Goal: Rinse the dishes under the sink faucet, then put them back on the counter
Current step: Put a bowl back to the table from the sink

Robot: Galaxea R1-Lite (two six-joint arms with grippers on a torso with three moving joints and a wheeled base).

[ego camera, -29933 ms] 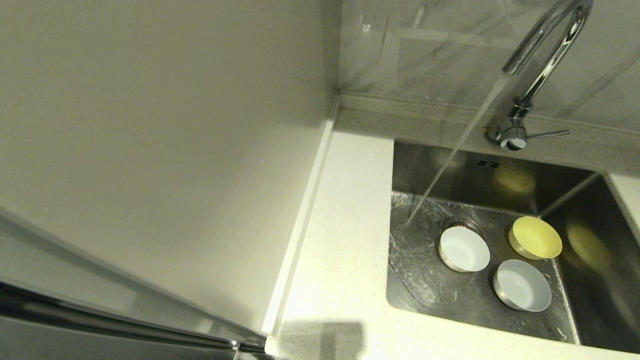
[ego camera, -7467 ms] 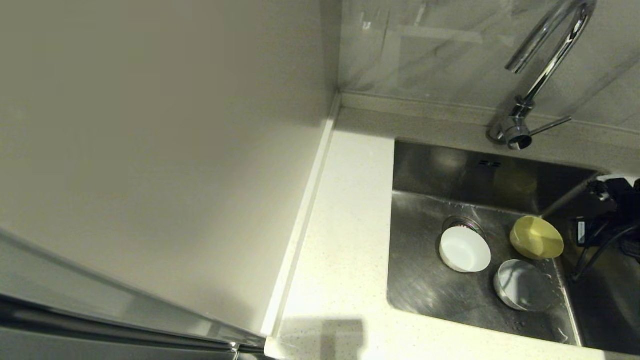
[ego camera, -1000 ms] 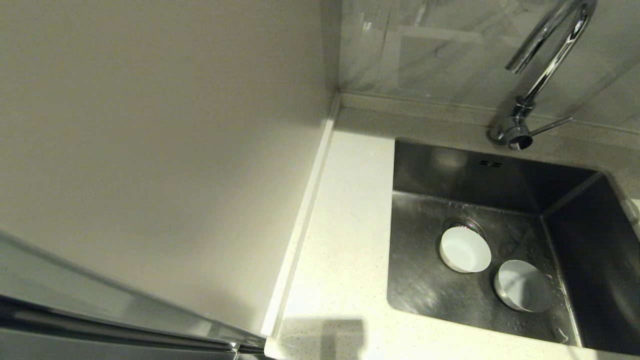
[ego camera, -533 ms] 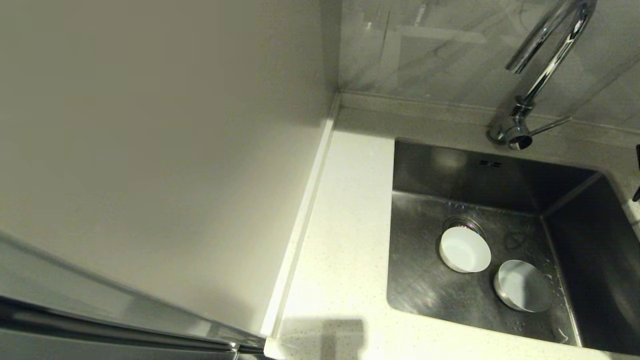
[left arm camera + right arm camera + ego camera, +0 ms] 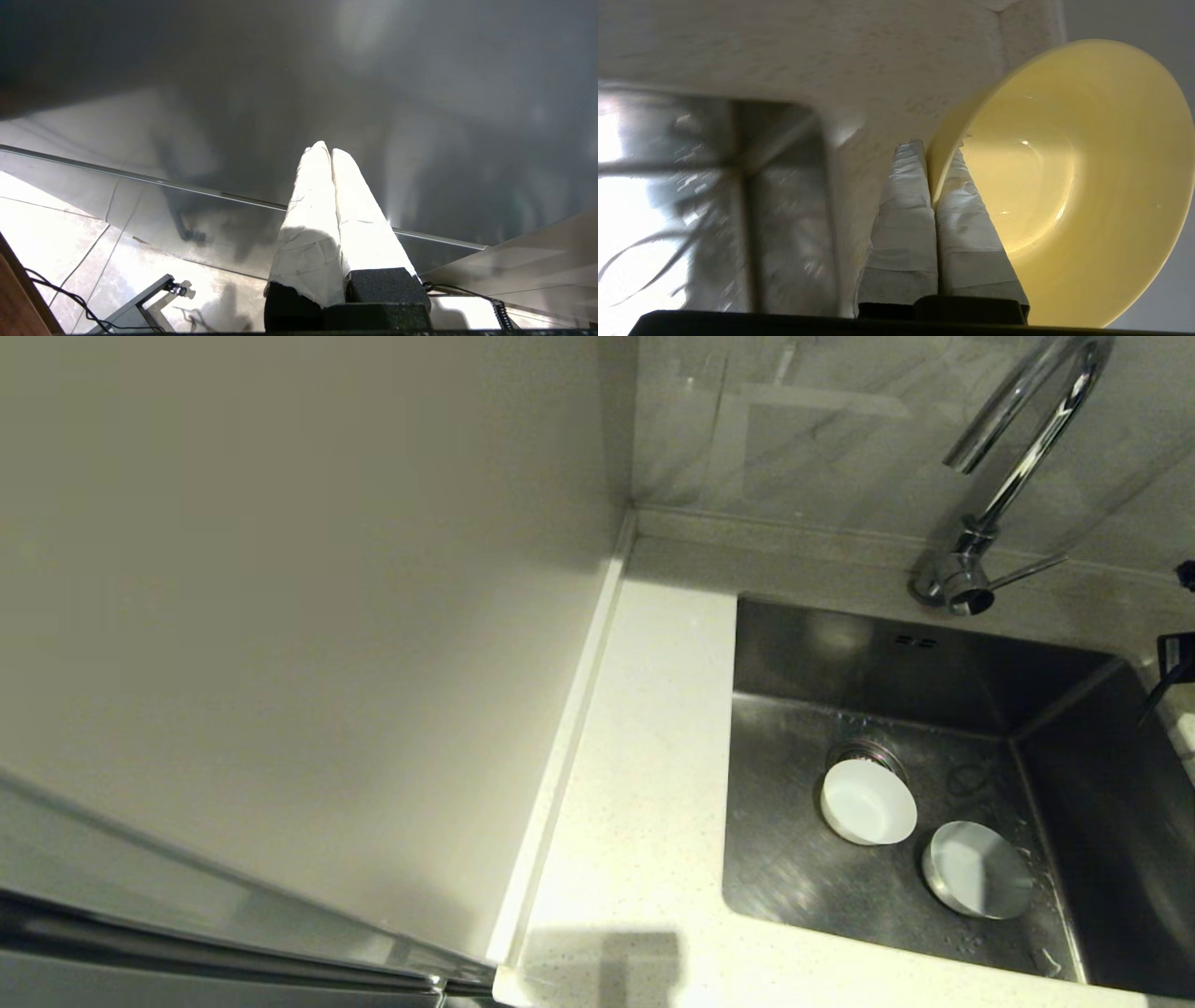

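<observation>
My right gripper (image 5: 934, 154) is shut on the rim of the pale yellow bowl (image 5: 1069, 186), one finger inside and one outside, held above the speckled counter (image 5: 859, 56) beside the sink's corner. In the head view only a dark bit of the right arm (image 5: 1174, 658) shows at the right edge, and the yellow bowl is out of view there. The white bowl (image 5: 868, 802) sits by the drain and the bluish-white bowl (image 5: 976, 870) lies in front of it, both in the sink (image 5: 794, 859). The chrome faucet (image 5: 1004, 476) runs no water. My left gripper (image 5: 327, 151) is shut and empty, parked away from the sink.
White counter (image 5: 635, 803) runs left of the sink, bounded by a cream wall panel (image 5: 280, 616). A tiled backsplash (image 5: 822, 429) stands behind the faucet. Water drops lie on the sink floor.
The right arm has come into the head view's right edge and moved a little further in. The two bowls in the sink have not moved.
</observation>
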